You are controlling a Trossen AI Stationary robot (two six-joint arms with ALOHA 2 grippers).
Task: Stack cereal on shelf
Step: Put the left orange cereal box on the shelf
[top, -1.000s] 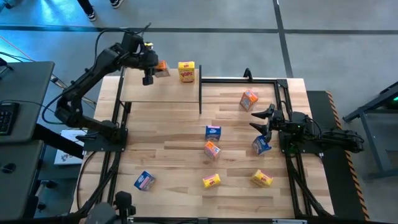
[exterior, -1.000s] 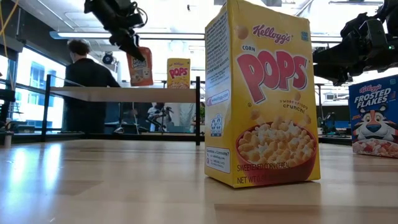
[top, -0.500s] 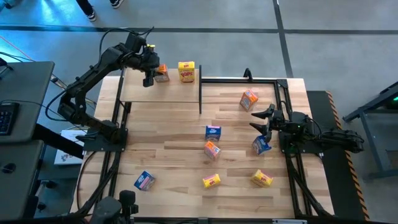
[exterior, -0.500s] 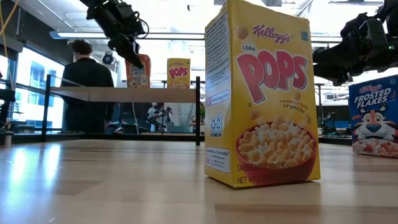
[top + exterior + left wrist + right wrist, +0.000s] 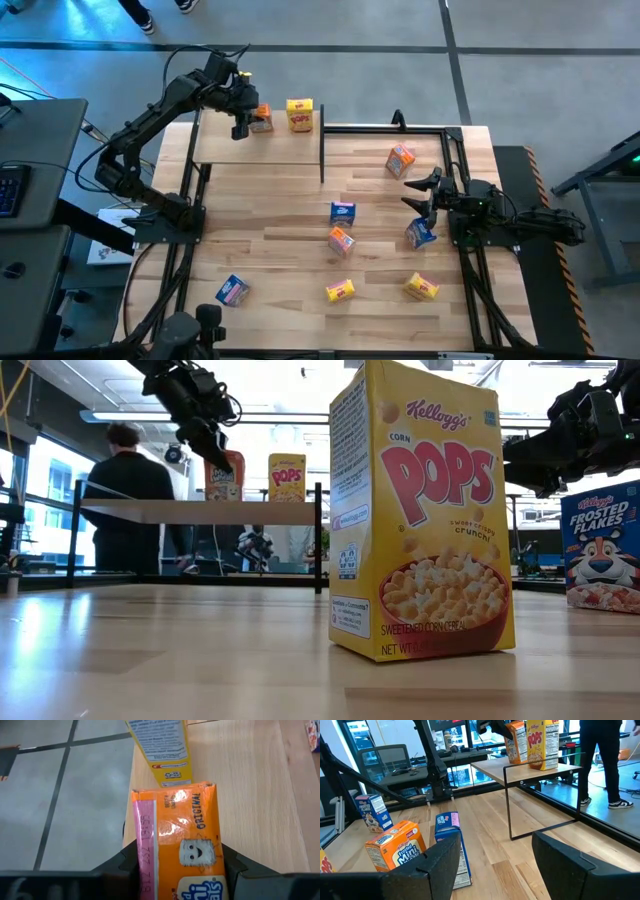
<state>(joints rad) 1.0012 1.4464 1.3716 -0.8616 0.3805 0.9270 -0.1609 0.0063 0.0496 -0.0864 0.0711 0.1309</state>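
Observation:
My left gripper (image 5: 250, 117) is shut on an orange cereal box (image 5: 261, 119) over the far edge of the shelf (image 5: 260, 147), a light-wood board on black posts. A yellow cereal box (image 5: 300, 115) stands upright on the board just to its right. In the low view the orange box (image 5: 222, 475) reaches down to the board (image 5: 200, 511). Several more cereal boxes, blue, orange and yellow, lie scattered on the tabletop. My right gripper (image 5: 422, 191) waits open at the table's right side, with a blue box (image 5: 451, 847) beside one finger. My left gripper pinches the orange box between its two fingers by the broad front and back faces, at the end nearer the wrist. The fingers slant down from the table's left. The box is a little tilted, and its far end (image 5: 172, 787) is down at the shelf board beside the yellow box.
A yellow box (image 5: 420, 510) stands close before the low camera, a blue one (image 5: 603, 545) at its right. On the table lie an orange box (image 5: 400, 160), a blue box (image 5: 343, 212) and an orange box (image 5: 341, 241). A person (image 5: 130, 490) stands beyond the shelf.
My left gripper has moved down with the orange box. The box, earlier lifted clear above the shelf, now reaches the board next to the yellow box.

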